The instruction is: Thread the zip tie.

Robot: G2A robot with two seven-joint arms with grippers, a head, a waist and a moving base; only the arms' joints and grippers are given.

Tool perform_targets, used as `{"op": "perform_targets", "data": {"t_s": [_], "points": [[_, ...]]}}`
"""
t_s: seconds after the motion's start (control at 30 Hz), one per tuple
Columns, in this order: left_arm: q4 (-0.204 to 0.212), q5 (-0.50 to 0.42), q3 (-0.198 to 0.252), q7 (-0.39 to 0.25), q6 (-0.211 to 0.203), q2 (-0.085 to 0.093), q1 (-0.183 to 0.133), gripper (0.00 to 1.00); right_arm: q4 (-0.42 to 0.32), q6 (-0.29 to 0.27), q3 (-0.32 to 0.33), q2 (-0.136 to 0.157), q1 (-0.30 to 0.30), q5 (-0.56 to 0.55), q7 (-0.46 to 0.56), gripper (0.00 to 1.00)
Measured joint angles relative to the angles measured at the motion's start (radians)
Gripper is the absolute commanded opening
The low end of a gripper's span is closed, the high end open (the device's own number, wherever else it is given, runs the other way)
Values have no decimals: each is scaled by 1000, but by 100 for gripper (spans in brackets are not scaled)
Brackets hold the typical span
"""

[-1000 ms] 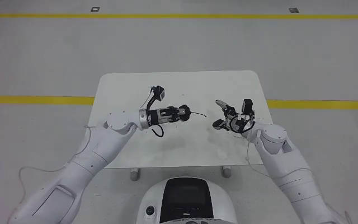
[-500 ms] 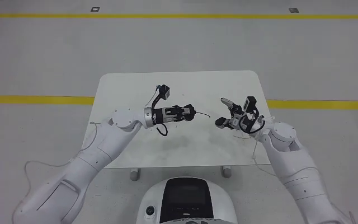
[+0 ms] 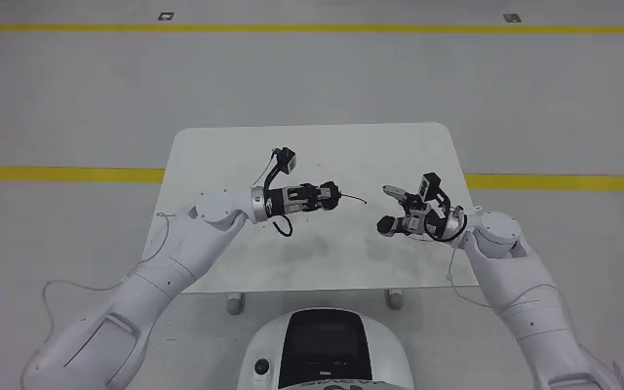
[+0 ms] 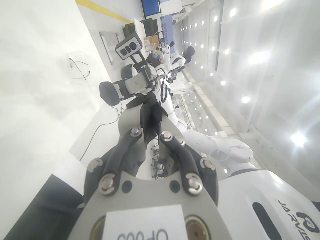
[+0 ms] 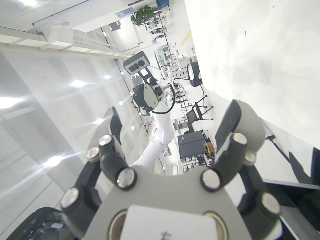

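A thin black zip tie sticks out of my left gripper, which is shut on it above the middle of the white table. Its tail points right, toward my right gripper. In the left wrist view the black tie is pinched between the closed fingers of the left gripper. My right gripper stands open with nothing between its ribbed pads, a short gap right of the tie's tip and facing the left gripper.
The table's right edge lies just behind the right wrist. Tabletop stretches under and in front of both grippers, with a few thin black ties lying by the right one. Grey floor with a yellow line surrounds the table.
My right arm has swung its elbow outward and turned the open gripper to face the tie's tip. The left gripper shifted slightly forward and right with the tie, then held still.
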Motion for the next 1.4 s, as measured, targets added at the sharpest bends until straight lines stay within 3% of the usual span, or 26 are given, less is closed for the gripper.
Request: {"op": "perform_targets", "data": {"t_s": [0.1,0.23,0.3,0.47,0.6,1.17,1.3,1.4], "points": [[13,-58,-19,-60,8,3,21,0,57,-41,-16,-4,23,63,95,100],[60,-173,-27,-200,11,1,24,0,173,-176,-60,-13,85,81,302,100],[84,-202,-24,-235,15,-4,22,0,217,-222,-81,-18,109,93,365,100],[145,-271,-10,-303,14,-22,5,0,270,-319,-159,-23,149,143,373,100],[195,-249,-10,-245,-9,-30,-14,0,286,-335,-186,-21,172,192,373,100],[193,-249,-10,-240,-9,-29,-14,0,282,-338,-180,-20,167,193,367,100],[193,-249,-10,-240,-9,-29,-14,0,239,-414,-145,-10,141,204,366,100],[193,-249,-10,-240,-9,-29,-14,0,196,-472,-161,2,126,197,375,100]]}}
